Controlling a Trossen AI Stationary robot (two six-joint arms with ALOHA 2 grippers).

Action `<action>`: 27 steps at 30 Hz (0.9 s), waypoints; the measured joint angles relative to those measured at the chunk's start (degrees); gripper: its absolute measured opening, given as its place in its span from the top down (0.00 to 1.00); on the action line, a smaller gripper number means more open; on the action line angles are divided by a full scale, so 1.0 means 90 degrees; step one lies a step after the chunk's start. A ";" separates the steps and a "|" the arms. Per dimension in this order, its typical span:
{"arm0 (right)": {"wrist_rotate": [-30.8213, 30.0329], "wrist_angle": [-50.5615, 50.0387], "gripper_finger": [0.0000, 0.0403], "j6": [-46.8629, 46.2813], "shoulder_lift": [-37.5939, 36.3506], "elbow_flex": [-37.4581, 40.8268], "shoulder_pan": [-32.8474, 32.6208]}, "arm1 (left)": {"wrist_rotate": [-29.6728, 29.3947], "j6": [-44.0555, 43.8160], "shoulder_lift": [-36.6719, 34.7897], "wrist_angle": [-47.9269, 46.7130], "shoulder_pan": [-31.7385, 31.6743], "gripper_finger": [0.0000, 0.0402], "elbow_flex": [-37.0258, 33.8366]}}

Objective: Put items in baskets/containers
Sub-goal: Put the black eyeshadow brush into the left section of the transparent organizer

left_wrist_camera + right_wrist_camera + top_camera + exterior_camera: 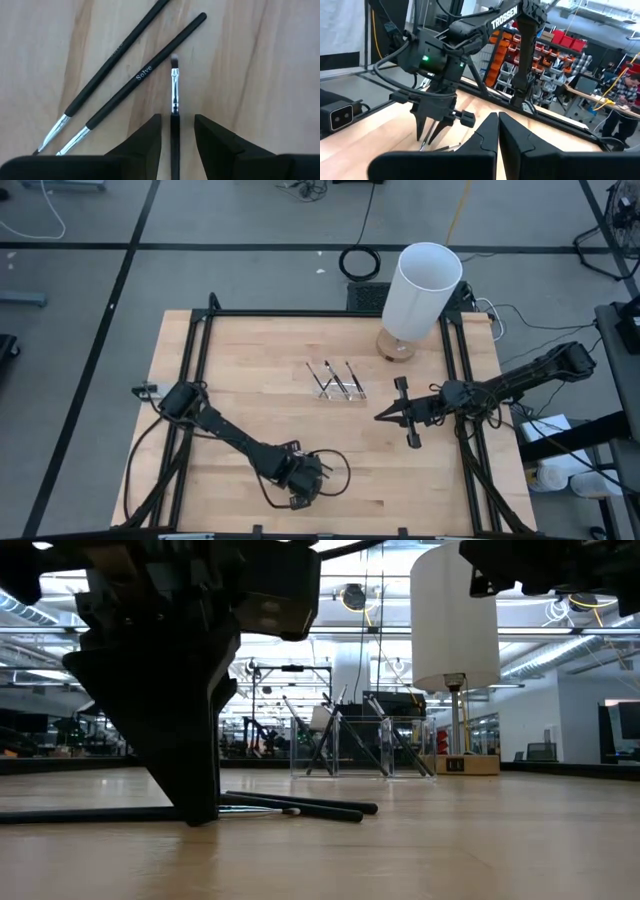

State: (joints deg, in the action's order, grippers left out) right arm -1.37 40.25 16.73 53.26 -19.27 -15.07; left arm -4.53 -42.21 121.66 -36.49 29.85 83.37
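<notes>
We see a pale wooden tabletop (260, 380) edged by a black metal frame (200, 360). Near its far right corner stands a tall white cylinder (420, 292) on a round wooden base (396, 348). Beyond the tabletop, grey floor (80, 330) carries a coiled black cable (360, 262). In the room behind, we see shelves of red and orange bins (512, 57) and a person in a plaid shirt (626, 95).

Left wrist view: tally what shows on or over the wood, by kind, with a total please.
Brushes: 3, of which two lie free, a far one and a lettered one, and a third brush lies in the gap of the left end effector, untouched.
End effector fingers: 2
Total: 5
</notes>
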 joint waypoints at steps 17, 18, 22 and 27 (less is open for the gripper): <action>-0.0002 0.0025 1.00 0.0014 0.0001 0.0002 -0.0002 | 0.0307 -0.0932 0.0234 -0.0498 0.0049 0.92 0.0129; -0.0002 0.0026 1.00 0.0000 -0.0001 0.0002 -0.0002 | 0.0332 -0.0882 0.0234 -0.0499 0.0049 0.95 0.0146; 0.0000 0.0024 1.00 -0.0071 -0.0001 0.0002 -0.0002 | 0.0477 -0.0875 0.0234 -0.0450 0.0051 0.96 0.0151; 0.0000 0.0022 1.00 -0.0115 0.0000 0.0002 -0.0002 | 0.0495 -0.0884 0.0234 -0.0440 0.0051 0.96 0.0148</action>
State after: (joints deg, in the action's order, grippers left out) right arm -1.37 40.46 15.70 53.26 -19.25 -15.09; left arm -0.08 -50.17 123.76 -40.45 30.31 84.71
